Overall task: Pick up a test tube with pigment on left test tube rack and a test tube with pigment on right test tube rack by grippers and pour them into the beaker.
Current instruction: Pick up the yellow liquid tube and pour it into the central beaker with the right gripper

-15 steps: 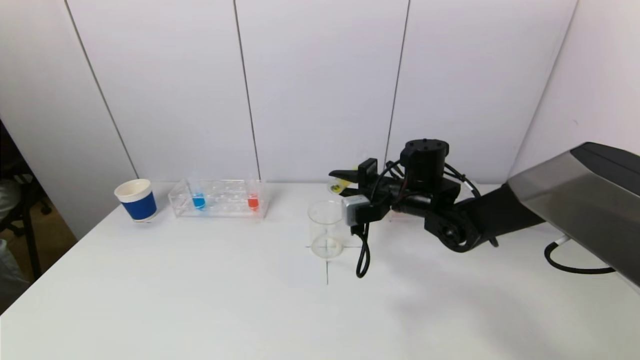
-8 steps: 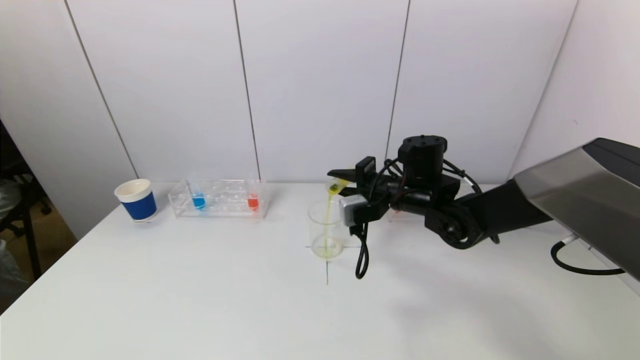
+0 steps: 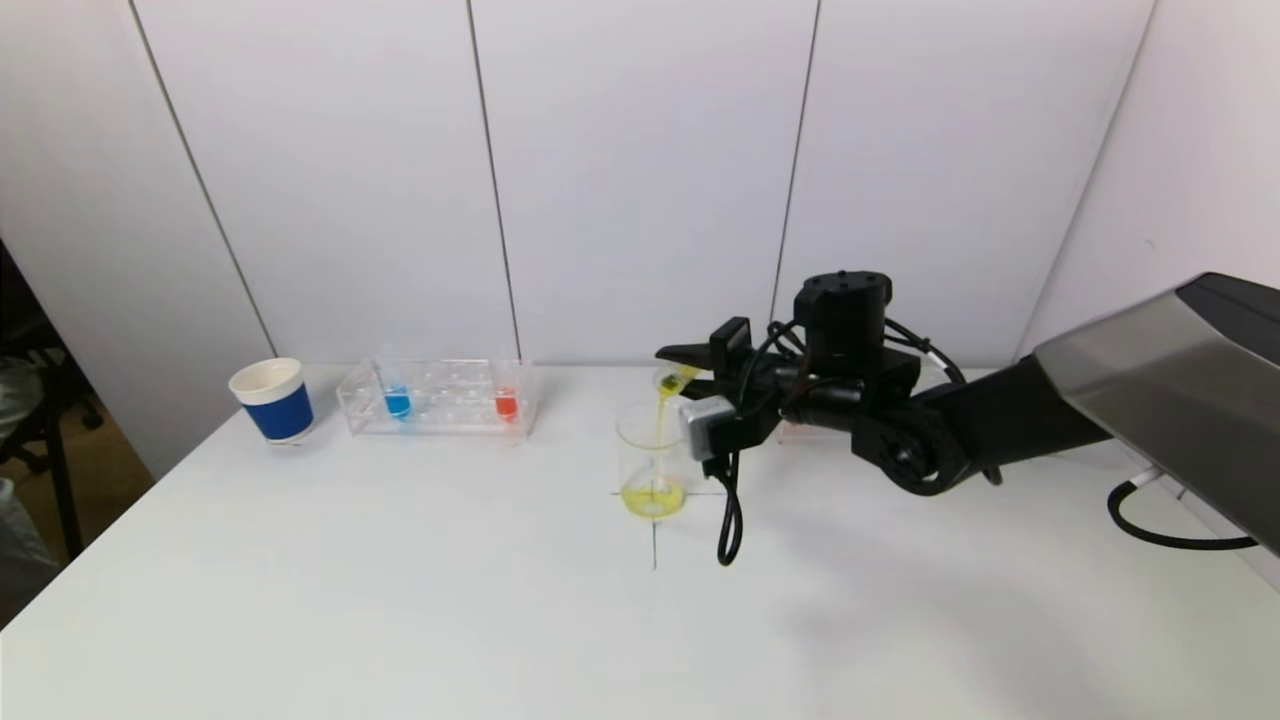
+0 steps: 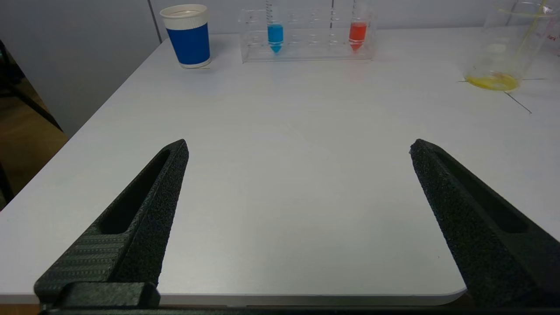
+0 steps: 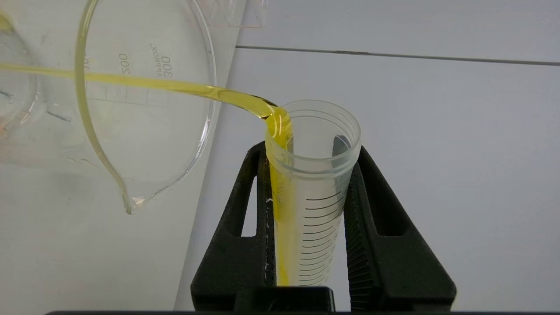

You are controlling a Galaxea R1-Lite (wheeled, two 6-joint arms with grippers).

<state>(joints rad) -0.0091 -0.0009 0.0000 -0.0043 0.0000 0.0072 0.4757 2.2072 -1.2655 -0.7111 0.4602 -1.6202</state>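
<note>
My right gripper [image 3: 683, 366] [image 5: 311, 148] is shut on a clear graduated test tube [image 5: 315, 197] [image 3: 676, 378], tipped over the rim of the glass beaker [image 3: 652, 455] [image 5: 144, 109]. A yellow stream runs from the tube's mouth into the beaker, where a yellow pool [image 3: 652, 500] [image 4: 492, 81] lies at the bottom. The left test tube rack [image 3: 440, 398] [image 4: 306, 35] holds a blue tube [image 3: 397, 402] and a red tube [image 3: 506, 404]. My left gripper [image 4: 298, 146] hangs open over the table's front edge, holding nothing. My right arm hides most of the right rack.
A blue paper cup [image 3: 272, 400] [image 4: 187, 35] stands left of the left rack. A black cable loop [image 3: 728, 525] hangs from my right wrist beside the beaker. Another cable [image 3: 1160, 535] lies at the table's right. A clear rack corner [image 5: 232, 13] shows behind the beaker.
The tube has tipped further and yellow liquid now pours out. The beaker, empty a second ago, now holds a growing yellow pool. The left gripper has stayed open.
</note>
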